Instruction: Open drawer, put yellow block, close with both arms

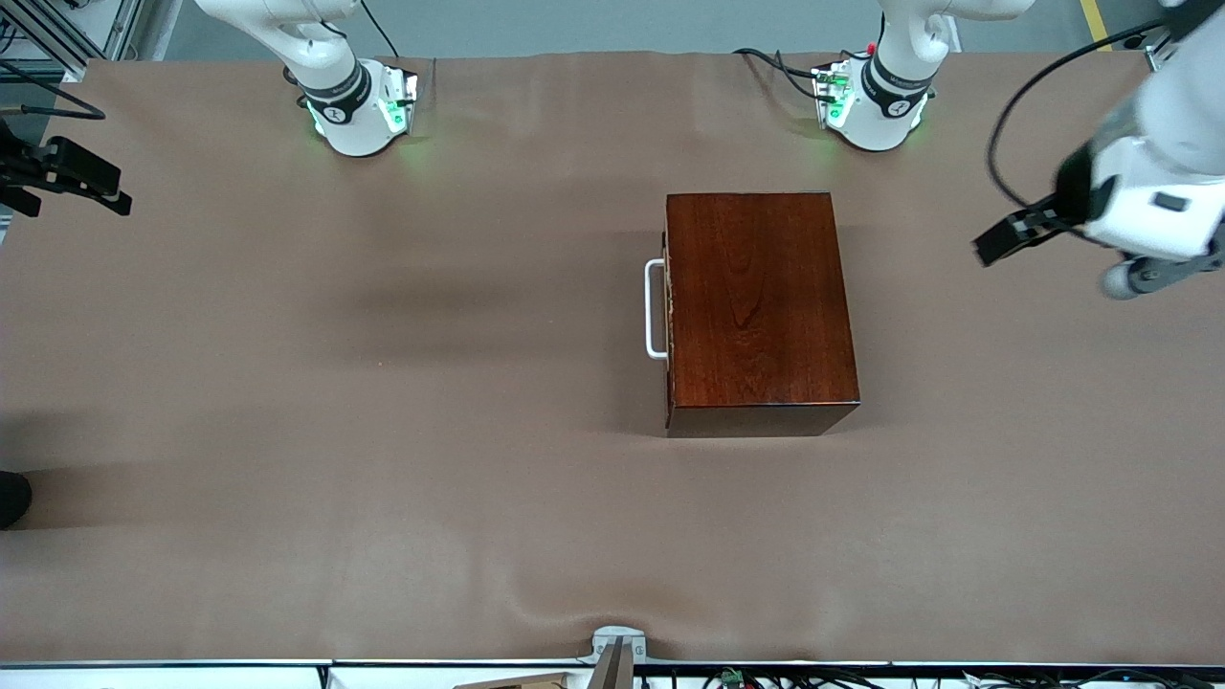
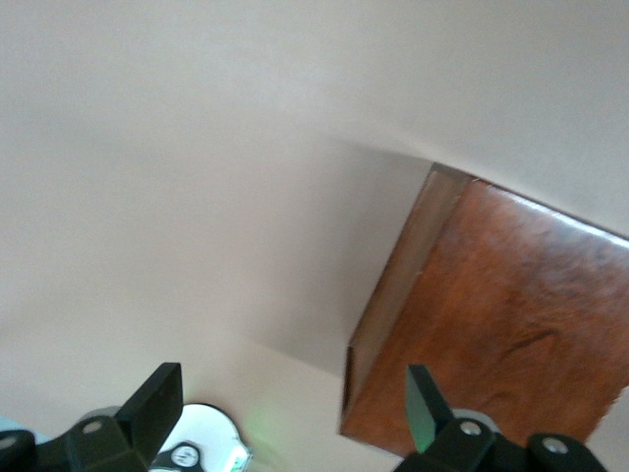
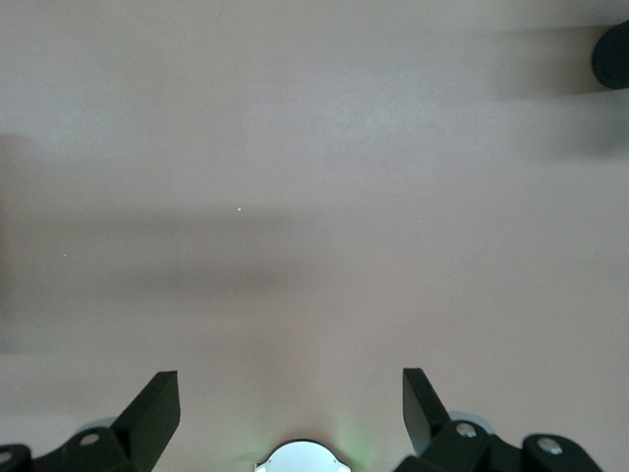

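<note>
We see the brown table (image 1: 383, 431) carrying the reddish-brown wooden box (image 1: 756, 306), its drawer (image 1: 667, 306) pushed in and the white handle (image 1: 655, 309) facing the right arm's end. Our left gripper (image 2: 293, 403) hangs empty over the table beside the box, fingers apart. Our right gripper (image 3: 291, 403) waits over bare cloth, fingers spread. We find no yellow block.

My table (image 1: 383, 383) is covered edge to edge in a plain brown cloth (image 1: 536, 574), smooth but rippled along the edge nearest the front camera. A grey floor (image 1: 593, 24) with a yellow line (image 1: 1093, 21) shows past the end where my bases stand. A metal frame (image 1: 67, 29) stands at one corner.
</note>
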Controlling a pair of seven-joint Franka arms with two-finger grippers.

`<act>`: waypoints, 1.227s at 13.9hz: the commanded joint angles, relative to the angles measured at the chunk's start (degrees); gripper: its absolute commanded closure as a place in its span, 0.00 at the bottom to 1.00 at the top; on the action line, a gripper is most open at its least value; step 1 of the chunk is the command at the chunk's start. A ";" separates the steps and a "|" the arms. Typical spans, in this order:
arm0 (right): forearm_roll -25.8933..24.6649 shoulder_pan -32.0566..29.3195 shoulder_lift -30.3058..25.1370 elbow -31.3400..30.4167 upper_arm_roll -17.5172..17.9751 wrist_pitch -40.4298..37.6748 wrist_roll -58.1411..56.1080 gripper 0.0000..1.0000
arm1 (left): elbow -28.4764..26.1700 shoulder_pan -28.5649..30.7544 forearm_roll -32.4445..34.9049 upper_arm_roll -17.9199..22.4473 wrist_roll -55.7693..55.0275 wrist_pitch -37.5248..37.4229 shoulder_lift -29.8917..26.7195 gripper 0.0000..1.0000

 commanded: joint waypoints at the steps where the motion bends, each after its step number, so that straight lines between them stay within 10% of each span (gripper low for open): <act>1: 0.66 -0.83 -0.75 -0.59 0.57 -0.11 0.03 0.00 | -5.60 3.70 -1.11 -0.66 8.06 0.61 -3.96 0.00; 10: 0.66 -0.92 -0.75 -0.68 0.57 -0.19 0.03 0.00 | -21.50 6.61 -1.11 -1.10 20.47 8.34 -16.26 0.00; 17: 0.66 -0.83 -0.66 -0.59 0.57 -0.11 0.03 0.00 | -21.61 7.23 -1.11 -3.12 23.38 8.97 -18.03 0.00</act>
